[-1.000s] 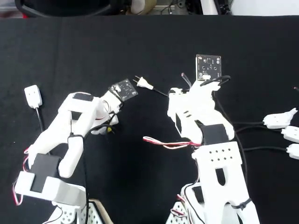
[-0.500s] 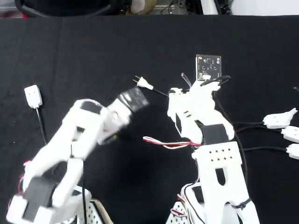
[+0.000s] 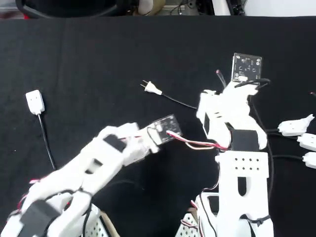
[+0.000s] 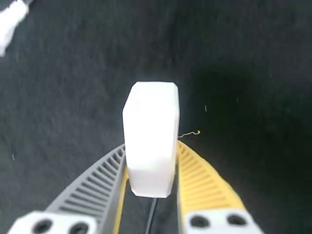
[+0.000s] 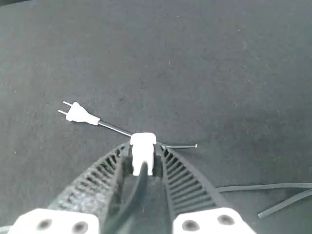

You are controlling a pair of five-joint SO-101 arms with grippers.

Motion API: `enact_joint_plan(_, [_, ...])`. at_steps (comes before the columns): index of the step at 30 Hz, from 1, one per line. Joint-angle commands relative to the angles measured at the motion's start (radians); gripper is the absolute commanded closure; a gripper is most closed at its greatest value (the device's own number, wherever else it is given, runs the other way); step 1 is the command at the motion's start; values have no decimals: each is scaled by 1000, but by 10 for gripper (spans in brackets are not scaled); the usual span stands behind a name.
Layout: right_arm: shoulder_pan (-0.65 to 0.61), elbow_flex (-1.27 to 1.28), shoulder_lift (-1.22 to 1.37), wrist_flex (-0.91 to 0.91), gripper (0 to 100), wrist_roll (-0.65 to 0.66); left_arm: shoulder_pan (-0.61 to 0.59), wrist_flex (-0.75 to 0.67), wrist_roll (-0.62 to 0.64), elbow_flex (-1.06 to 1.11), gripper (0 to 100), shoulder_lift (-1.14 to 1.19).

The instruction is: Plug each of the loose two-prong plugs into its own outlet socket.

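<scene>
While hanging over the black table (image 3: pixel 98 49), clamps a white socket block (image 4: pixel 150 126) in the left gripper (image 4: pixel 152 148); pinches a white plug (image 5: pixel 142 155) with its cord in the right gripper (image 5: pixel 144 146). Has another two-prong plug (image 3: pixel 151 88) lying loose on the table, near the right gripper.

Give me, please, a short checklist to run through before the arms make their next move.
1. Left gripper shut on the white corded block: ok.
2. Right gripper shut on the small white corded piece: ok.
3. Prongs on that piece facing a socket: cannot tell.
4. Loose two-prong plug plugged in: not ok, it lies free on the black cloth.
5. Block and piece brought together: not ok, the arms hold them apart.
</scene>
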Motion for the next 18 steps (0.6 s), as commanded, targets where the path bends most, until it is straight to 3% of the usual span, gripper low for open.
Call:
enact_joint_plan(1, [15,-56,-1,6,986,5,-2,-8,8,-255,966,229])
enact_joint_plan(4, [17,-58,-1,8,986,5,-13,8,2,-394,966,453])
enact_joint_plan(7, [17,-58,-1,8,986,5,2,144,11,-538,966,589])
enact_joint_plan(9, [17,-58,-1,8,986,5,1,219,31,-588,967,591])
enact_joint_plan(18, [17,-59,-1,9,986,5,12,189,75,-483,833,471])
